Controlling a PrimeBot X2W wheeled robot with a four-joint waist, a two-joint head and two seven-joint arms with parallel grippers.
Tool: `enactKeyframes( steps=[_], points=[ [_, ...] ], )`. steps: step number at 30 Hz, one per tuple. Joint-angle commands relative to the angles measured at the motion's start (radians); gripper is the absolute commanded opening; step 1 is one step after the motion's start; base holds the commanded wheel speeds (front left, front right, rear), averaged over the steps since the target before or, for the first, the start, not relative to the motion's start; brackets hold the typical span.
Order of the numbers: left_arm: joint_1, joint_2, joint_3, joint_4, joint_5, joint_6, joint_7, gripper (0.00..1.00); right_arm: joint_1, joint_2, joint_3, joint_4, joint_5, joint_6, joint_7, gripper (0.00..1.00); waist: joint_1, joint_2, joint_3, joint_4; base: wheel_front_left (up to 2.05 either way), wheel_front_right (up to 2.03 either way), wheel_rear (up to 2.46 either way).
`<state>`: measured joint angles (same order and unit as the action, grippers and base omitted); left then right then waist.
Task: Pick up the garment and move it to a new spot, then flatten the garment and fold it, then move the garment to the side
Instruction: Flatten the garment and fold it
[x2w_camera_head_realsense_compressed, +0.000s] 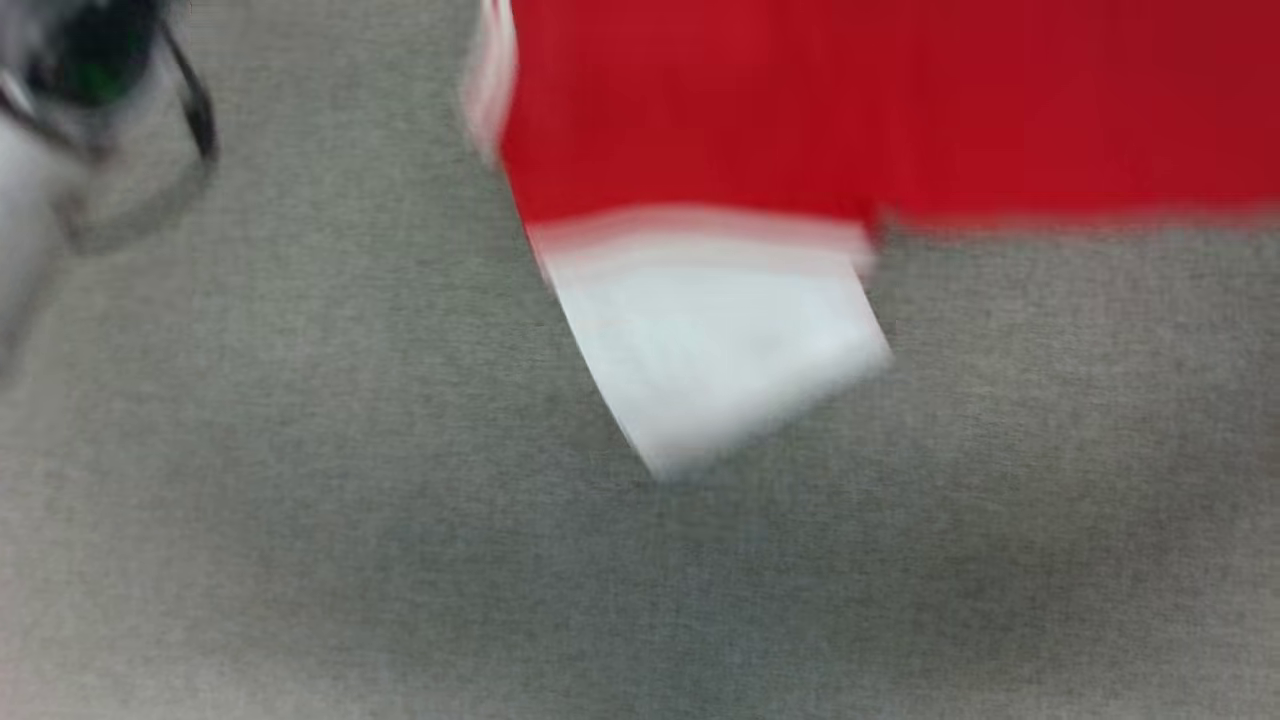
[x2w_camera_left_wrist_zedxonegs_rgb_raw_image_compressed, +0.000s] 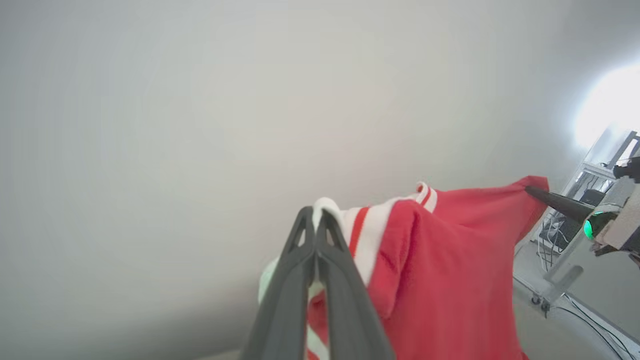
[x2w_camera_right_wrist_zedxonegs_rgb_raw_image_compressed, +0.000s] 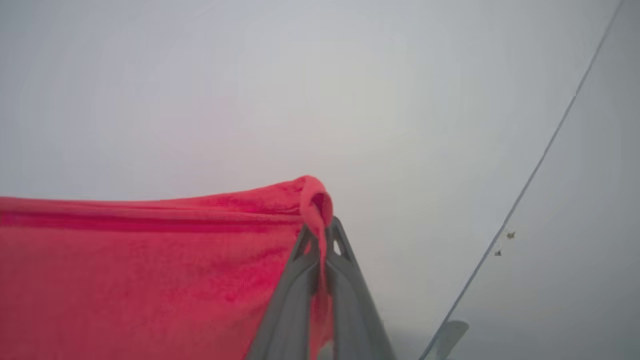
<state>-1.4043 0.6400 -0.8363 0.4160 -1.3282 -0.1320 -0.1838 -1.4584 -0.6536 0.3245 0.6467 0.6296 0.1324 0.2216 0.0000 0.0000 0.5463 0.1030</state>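
The garment (x2w_camera_head_realsense_compressed: 850, 110) is up in the air, held by both grippers. It hangs like washing on a line. Its top edge runs sideways from one gripper to the other, and the rest drops straight down.

The left gripper (x2w_camera_left_wrist_zedxonegs_rgb_raw_image_compressed: 315, 220) is pinched tight on the corner with the white and red stripes. The right gripper (x2w_camera_right_wrist_zedxonegs_rgb_raw_image_compressed: 322, 230) is pinched tight on a plain red corner, and the cloth curls over its tips.

From the head view (which is very blurry) the red cloth fills the top, from the middle to the right side. Its bottom edge runs left to right. One white sleeve (x2w_camera_head_realsense_compressed: 710, 340) hangs below that edge, slanting down and a little to the right.

Under the garment is a grey surface (x2w_camera_head_realsense_compressed: 300, 500) with lots of bare room to the left, to the right and nearer the robot. A blurry robot part (x2w_camera_head_realsense_compressed: 90, 70) with a green light is at the top left, well apart from the cloth. In the left wrist view a pale rack (x2w_camera_left_wrist_zedxonegs_rgb_raw_image_compressed: 595, 175) with cables stands far to the right.
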Motion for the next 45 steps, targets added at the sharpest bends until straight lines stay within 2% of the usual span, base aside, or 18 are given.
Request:
enactKeyframes(
  steps=[1,5,8,10,15,19,22,27,34,39,45],
  points=[
    [-0.087,-0.016,0.025,0.074,0.022,0.003,-0.019,0.0,-0.062,0.015,-0.034,0.037,-0.041,-0.004,-0.049,0.0,0.0,0.0,0.011,-0.023,0.0,0.0,0.0],
    [-0.256,-0.072,0.091,0.197,0.04,0.003,-0.063,0.0,-0.19,0.068,-0.094,0.121,-0.116,-0.004,-0.157,0.0,0.0,0.0,0.008,-0.04,0.0,0.0,0.0],
    [-0.29,-0.098,0.122,0.228,0.042,0.003,-0.076,0.0,-0.215,0.106,-0.104,0.18,-0.134,-0.004,-0.184,0.0,0.0,0.0,-0.004,-0.048,0.0,0.0,0.0],
    [-0.252,-0.107,0.115,0.211,0.022,0.003,-0.079,0.0,-0.199,0.117,-0.085,0.206,-0.133,-0.004,-0.181,0.0,0.0,0.0,-0.009,-0.052,0.0,0.0,0.0],
    [-0.117,-0.087,0.082,0.15,-0.027,0.003,-0.081,0.0,-0.109,0.122,-0.03,0.23,-0.099,-0.003,-0.169,0.0,0.0,0.0,-0.018,-0.056,0.0,0.0,0.0],
    [0.083,-0.052,0.046,0.035,-0.076,0.003,-0.082,0.0,0.031,0.095,0.041,0.191,-0.025,-0.003,-0.149,0.0,0.0,0.0,-0.021,-0.058,0.0,0.0,0.0],
    [0.236,-0.026,0.043,-0.061,-0.101,0.003,-0.082,0.0,0.163,0.057,0.088,0.125,0.047,-0.003,-0.127,0.0,0.0,0.0,-0.027,-0.055,0.0,0.0,0.0],
    [0.489,0.0,0.062,-0.216,-0.086,0.003,-0.082,0.0,0.431,-0.052,0.143,-0.046,0.183,-0.003,-0.074,0.0,0.0,0.0,-0.06,-0.042,0.0,0.0,0.0],
    [0.751,0.069,0.08,-0.366,-0.023,0.003,-0.082,0.0,0.757,-0.18,0.127,-0.333,0.33,-0.003,0.046,0.0,0.0,0.0,-0.125,-0.062,0.0,0.0,0.0],
    [0.901,0.121,0.093,-0.446,0.022,0.003,-0.082,0.0,0.95,-0.215,0.055,-0.497,0.371,-0.003,0.119,0.0,0.0,0.0,-0.17,-0.076,0.0,0.0,0.0],
    [1.079,0.174,0.137,-0.542,0.055,0.003,-0.082,0.0,1.211,-0.199,-0.073,-0.673,0.382,-0.003,0.178,0.0,0.0,0.0,-0.201,-0.087,0.0,0.0,0.0]
  ],
)
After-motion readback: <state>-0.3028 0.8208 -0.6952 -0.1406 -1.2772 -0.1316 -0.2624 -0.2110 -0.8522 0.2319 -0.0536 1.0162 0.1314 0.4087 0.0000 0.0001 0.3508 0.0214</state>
